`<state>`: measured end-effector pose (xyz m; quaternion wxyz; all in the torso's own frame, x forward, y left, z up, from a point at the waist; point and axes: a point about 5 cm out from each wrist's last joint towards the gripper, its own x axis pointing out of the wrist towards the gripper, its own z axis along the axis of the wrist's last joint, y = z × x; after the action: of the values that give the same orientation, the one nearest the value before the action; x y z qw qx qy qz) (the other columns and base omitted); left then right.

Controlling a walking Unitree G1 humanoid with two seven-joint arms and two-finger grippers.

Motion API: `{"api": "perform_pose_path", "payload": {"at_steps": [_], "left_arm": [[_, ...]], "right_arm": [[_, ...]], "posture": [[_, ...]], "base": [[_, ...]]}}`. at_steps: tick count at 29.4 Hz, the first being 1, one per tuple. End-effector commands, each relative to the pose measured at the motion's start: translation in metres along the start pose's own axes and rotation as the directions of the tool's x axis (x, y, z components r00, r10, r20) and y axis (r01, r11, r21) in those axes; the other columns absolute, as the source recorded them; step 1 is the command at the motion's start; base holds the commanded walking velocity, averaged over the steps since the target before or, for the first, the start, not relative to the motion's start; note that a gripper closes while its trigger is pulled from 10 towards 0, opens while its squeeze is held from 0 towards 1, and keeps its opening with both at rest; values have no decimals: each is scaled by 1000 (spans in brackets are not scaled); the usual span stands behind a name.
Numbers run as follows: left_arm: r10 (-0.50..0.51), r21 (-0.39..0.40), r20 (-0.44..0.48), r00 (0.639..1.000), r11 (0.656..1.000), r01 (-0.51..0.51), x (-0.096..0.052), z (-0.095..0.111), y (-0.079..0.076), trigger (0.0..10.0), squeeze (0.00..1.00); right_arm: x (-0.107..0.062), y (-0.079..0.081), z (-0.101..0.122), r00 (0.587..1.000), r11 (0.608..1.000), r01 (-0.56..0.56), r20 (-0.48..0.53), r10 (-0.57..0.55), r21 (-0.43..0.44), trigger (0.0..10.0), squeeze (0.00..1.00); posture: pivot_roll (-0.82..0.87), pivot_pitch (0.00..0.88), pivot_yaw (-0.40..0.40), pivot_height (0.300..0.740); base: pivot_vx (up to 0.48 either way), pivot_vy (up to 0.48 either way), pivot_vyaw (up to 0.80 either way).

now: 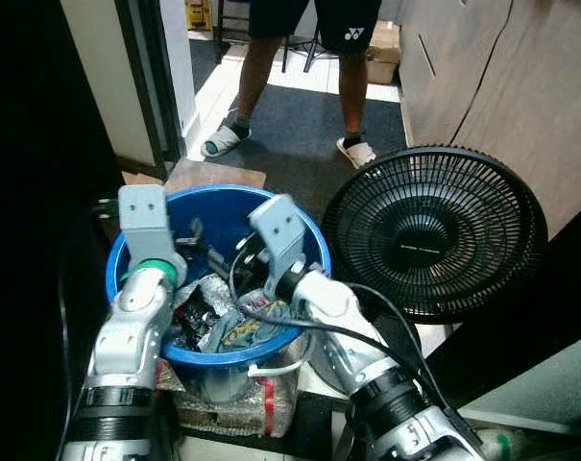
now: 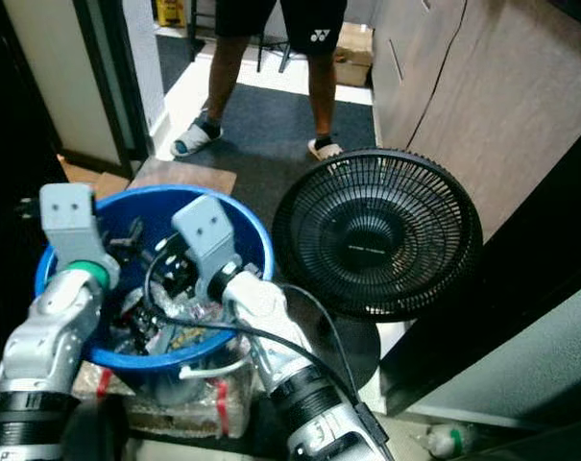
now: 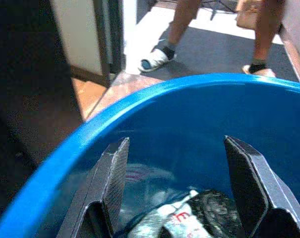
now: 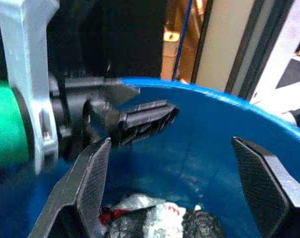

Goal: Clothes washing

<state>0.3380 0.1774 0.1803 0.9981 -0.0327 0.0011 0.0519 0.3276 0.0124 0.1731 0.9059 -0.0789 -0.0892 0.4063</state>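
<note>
Both silver arms reach forward from the bottom of the head views into a blue tub [image 1: 314,252] that stands on a clear, foil-wrapped box [image 1: 234,396] on the floor. Inside the tub lies the laundry [image 1: 234,325]: a crumpled heap of grey-blue cloth with some yellow in it, beside white, clear and dark plastic wrapping, piled against the near wall.

Over the tub's left half hangs the left claw [image 1: 196,237], its two black fingers [image 3: 112,171] spread wide apart with nothing between them. Its wrist view looks over the blue rim at the far inner wall, with white and dark plastic wrapping low between the fingers.

Over the middle of the tub hangs the right claw [image 1: 250,248], likewise spread wide and empty, above the heap but not touching it as far as can be seen. Its wrist view shows the left claw across the tub and a bit of white plastic wrapping with red marks [image 4: 162,213] below. A black cable [image 1: 367,336] runs along the right arm.

Just right of the tub stands a round black fan [image 1: 434,230], tilted up, its grille facing the camera. Beyond it is a wood-panelled wall [image 1: 520,96]. Farther back, a person [image 1: 314,58] in dark shorts, socks and white slippers stands on a dark mat [image 1: 300,134] by a doorway.
</note>
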Motion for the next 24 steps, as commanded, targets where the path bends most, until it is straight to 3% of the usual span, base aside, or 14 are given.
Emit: {"api": "perform_pose_path", "payload": {"at_steps": [1,4,6,8,11,13,16,19,22,24], "left_arm": [[-19,3,-19,1000,1000,19,-4,-8,-3,10000,0],[-49,-1,-31,998,999,49,-9,-12,-9,10000,0],[-70,9,-45,997,998,70,-10,-16,-14,10000,0],[-78,17,-51,996,997,78,-11,-18,-16,10000,0],[-86,38,-61,994,995,88,-11,-22,-17,10000,0],[-89,127,-106,990,987,102,-10,-34,-18,10000,0],[-79,197,-128,989,975,103,-9,-41,-16,10000,0],[-76,208,-130,989,973,103,-9,-42,-15,10000,0],[-64,287,-141,988,952,103,-9,-46,-12,10000,0],[-63,297,-145,987,949,104,-9,-47,-11,10000,0]], "right_arm": [[-3,-6,-13,996,994,32,-74,-40,-107,10000,0],[-13,-35,-22,977,962,109,-149,-150,-252,10000,0],[-21,-51,-24,967,946,135,-171,-191,-294,10000,0],[-24,-57,-25,962,939,142,-178,-205,-313,10000,0],[-28,-61,-27,958,937,149,-188,-216,-315,10000,0],[-36,-67,-31,953,948,167,-200,-226,-273,10000,0],[-39,-64,-35,959,969,144,-211,-186,-201,10000,0],[-39,-62,-36,962,971,127,-214,-170,-201,10000,0],[-37,-62,-33,968,974,126,-193,-163,-189,10000,0],[-37,-63,-31,969,975,130,-184,-163,-183,10000,0]], "posture": [[147,81,-53,300],[141,80,-56,300],[138,80,-57,300],[138,80,-57,300],[130,79,-53,300],[127,79,-47,300],[124,81,-38,300],[124,81,-38,300],[119,83,-30,300],[119,83,-30,300]], "base": [[0,0,0],[0,0,0],[0,0,0],[0,0,0],[0,0,0],[0,0,0],[0,0,0],[0,0,0],[0,0,0],[0,0,0]]}}
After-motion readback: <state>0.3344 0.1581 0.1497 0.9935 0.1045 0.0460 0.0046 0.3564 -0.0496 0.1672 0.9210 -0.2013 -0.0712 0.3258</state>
